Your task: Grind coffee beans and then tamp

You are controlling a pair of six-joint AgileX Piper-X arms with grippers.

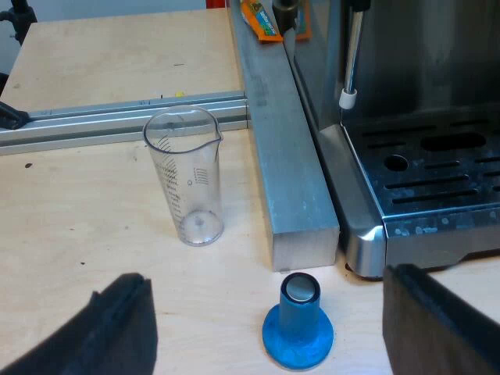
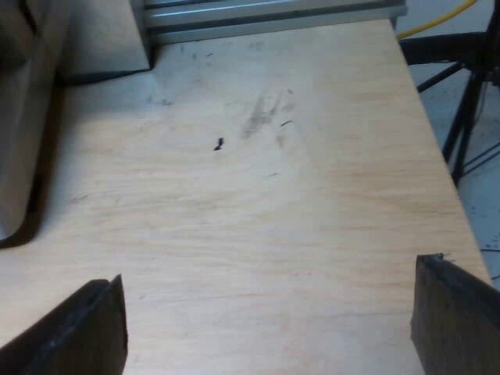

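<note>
Jaws wide apart on left gripper (image 1: 264, 293), clasping nothing, poised low over wooden table (image 1: 86, 211). Between its fingers and a little farther out, blue tamper (image 1: 298, 322), standing on its broad blue end, silvery round face upward. Near it but apart, the end of a square aluminium bar (image 1: 285, 156) lying along espresso machine (image 1: 422, 70). Clear measuring glass (image 1: 186, 178) upright on the wood, across that bar from the machine, untouched, spout toward the bar. Slotted drip tray (image 1: 437, 183) at machine's front, steam wand (image 1: 351, 55) with white tip hanging above it. Jaws wide apart on right gripper (image 2: 266, 285) too, clasping nothing, over wooden table close to its edge. Small dark mark (image 2: 219, 144) on the wood farther off, aluminium rail (image 2: 266, 16) beyond.
</note>
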